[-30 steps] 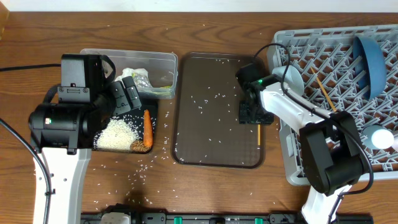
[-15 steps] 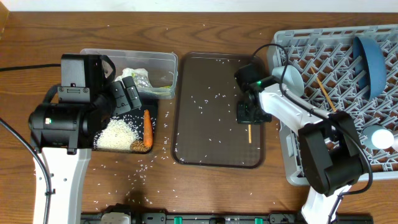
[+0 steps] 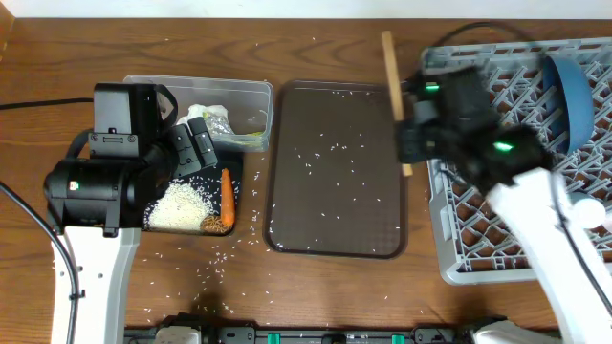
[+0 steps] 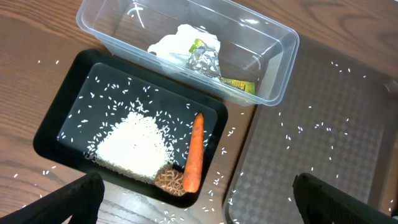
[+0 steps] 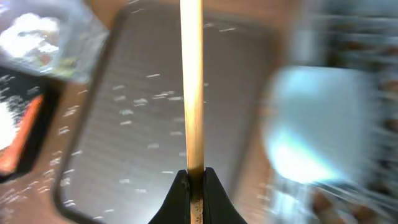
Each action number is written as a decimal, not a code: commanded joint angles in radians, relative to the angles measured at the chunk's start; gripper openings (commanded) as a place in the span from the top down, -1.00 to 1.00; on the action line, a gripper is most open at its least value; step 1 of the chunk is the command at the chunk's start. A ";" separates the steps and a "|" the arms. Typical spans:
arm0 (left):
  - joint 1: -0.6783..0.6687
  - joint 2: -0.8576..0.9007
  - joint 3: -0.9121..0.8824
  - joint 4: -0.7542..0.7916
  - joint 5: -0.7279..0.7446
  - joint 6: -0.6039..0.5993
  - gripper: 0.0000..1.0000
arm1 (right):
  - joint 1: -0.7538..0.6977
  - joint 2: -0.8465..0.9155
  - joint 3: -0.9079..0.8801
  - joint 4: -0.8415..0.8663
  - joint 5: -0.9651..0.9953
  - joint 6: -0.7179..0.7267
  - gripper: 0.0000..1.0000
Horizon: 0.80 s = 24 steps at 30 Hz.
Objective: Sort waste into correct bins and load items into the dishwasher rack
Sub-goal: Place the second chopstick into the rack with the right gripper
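My right gripper (image 3: 405, 143) (image 5: 195, 177) is shut on a wooden chopstick (image 3: 392, 76) (image 5: 191, 93), held above the gap between the brown tray and the grey dishwasher rack (image 3: 459, 258). A dark-blue plate (image 3: 569, 96) stands in the rack. My left gripper (image 3: 196, 148) (image 4: 199, 186) hangs open and empty over the black tray (image 4: 81, 112), which holds a rice heap (image 4: 134, 146), a carrot piece (image 4: 194, 152) and a brown lump (image 4: 169, 180). The clear tub (image 4: 273, 68) behind it holds a white tissue (image 4: 180, 43) and a silvery wrapper (image 4: 205, 59).
The brown serving tray (image 3: 335, 220) lies in the middle with rice grains scattered on it. More grains (image 3: 220, 263) dot the wooden table in front of the black tray. A pale cup (image 3: 588, 210) shows at the rack's right edge. The right wrist view is blurred.
The right gripper closed on the chopstick lying on the brown tray, then lifted it up and towards the rack. The left arm has not moved.
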 commanded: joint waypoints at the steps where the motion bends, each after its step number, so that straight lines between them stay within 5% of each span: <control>1: 0.004 0.001 0.003 -0.002 -0.011 0.017 -0.96 | -0.143 -0.016 -0.008 -0.042 0.094 -0.122 0.98; 10: 0.004 0.001 0.003 -0.002 -0.011 0.017 -0.96 | -0.478 0.076 -0.039 0.004 0.119 -0.334 0.98; 22: 0.004 0.001 0.003 -0.002 -0.011 0.017 -0.96 | -0.495 0.280 -0.039 0.103 0.131 -0.457 0.98; 24: 0.004 0.001 0.003 -0.002 -0.011 0.017 -0.96 | -0.493 0.284 -0.039 0.090 0.131 -0.453 0.58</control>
